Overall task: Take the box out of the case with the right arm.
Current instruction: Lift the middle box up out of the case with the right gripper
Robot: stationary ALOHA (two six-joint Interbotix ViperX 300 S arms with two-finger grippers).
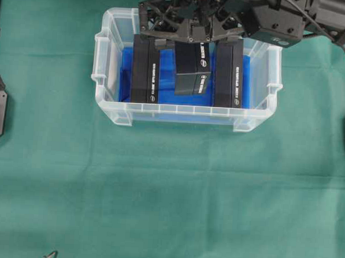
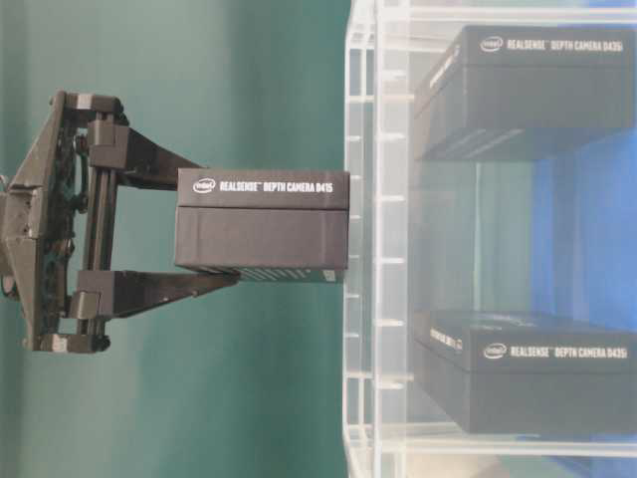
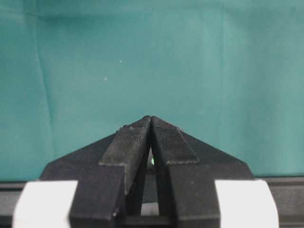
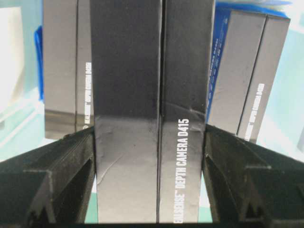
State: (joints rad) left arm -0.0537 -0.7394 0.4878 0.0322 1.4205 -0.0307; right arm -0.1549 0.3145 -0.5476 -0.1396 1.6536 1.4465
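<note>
From overhead, my right tool [image 1: 189, 44] pinches the middle box [image 1: 192, 69] over the case [image 1: 110, 68], between two more boxes resting on the blue lining. At table level the box [image 2: 263, 226], its long axis running from my tool [image 2: 214, 225] toward the case [image 2: 360, 239], reads "RealSense Depth Camera D415" and seems almost clear of the rim. My left wrist view shows the left tool [image 3: 151, 124] pressed together over bare green worktop [image 3: 152, 57], well away; my right wrist view shows both fingers [image 4: 71, 161] flat against the box [image 4: 152, 118], "DEPTH CAMERA D415" legible.

green cloth [image 1: 169, 192], two other black boxes [image 1: 144, 75]
</note>
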